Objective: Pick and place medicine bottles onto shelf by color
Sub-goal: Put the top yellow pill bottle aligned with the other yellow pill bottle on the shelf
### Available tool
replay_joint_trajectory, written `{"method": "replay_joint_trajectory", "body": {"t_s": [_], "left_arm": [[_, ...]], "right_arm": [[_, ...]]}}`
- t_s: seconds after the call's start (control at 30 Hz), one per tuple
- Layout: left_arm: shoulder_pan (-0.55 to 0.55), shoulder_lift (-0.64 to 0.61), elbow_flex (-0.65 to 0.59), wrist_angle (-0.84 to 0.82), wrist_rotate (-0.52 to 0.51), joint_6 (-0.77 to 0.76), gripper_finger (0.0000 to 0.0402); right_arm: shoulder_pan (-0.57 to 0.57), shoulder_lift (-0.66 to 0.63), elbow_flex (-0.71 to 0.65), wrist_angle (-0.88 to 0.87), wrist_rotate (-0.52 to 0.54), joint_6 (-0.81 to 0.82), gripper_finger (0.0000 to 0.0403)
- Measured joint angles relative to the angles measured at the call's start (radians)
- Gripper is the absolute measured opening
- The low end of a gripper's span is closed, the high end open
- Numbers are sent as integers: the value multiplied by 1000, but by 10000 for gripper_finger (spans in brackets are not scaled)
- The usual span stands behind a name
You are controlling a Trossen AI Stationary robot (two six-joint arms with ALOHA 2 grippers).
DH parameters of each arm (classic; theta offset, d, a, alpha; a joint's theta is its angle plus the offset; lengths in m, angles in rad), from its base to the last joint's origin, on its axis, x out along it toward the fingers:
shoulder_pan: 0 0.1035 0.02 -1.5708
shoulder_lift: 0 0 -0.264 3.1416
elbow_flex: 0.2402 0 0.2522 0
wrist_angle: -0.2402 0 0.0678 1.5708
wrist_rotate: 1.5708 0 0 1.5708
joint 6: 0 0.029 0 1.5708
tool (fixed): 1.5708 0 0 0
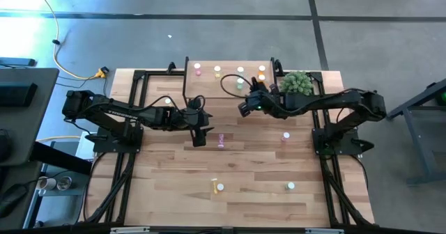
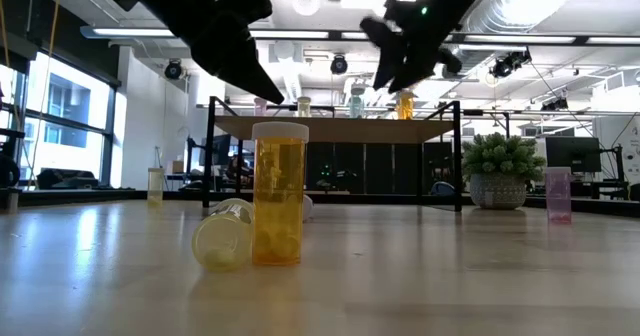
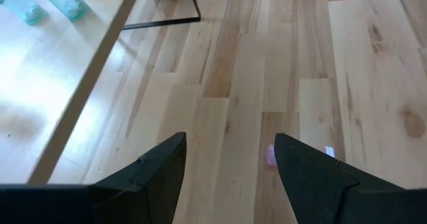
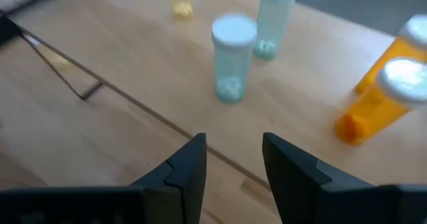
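- sorting by colour is partly done, as i read it: the shelf (image 1: 230,81) already carries pink, yellow, green and orange bottles set in a row by colour, so each new one should join its own group.
- my left gripper (image 1: 200,138) hangs over the table in front of the shelf, just beside the pink bottle (image 1: 221,141); the jaws stand wide with nothing between them.
- in the left wrist view that pink bottle (image 3: 271,155) peeks out between the fingers (image 3: 160,171), lying on the wood close to one of them, which tells me i am lined up for a grab but not yet around it.
- my right gripper (image 1: 245,107) sits at the front edge of the shelf, near the potted plant (image 1: 296,84); its jaws are partly apart and empty.
- past its fingers (image 4: 190,164) i see two green bottles (image 4: 233,57) upright on the shelf and orange bottles (image 4: 387,97) beside them, so i judge it is hovering by the green group.
- farther from the shelf, still on the table, wait a second pink bottle (image 1: 286,136), a green bottle (image 1: 290,186), and an upright orange bottle (image 2: 279,194) with a yellow one lying on its side (image 2: 222,238) against it.
- the lying one will want a different approach, i think, since it can roll.
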Motion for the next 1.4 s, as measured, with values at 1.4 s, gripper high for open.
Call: {"method": "replay_joint_trajectory", "body": {"t_s": [1.4], "left_arm": [[-133,-365,0,-711,-184,-453,216]], "right_arm": [[116,-280,2,0,-212,-228,138]]}}
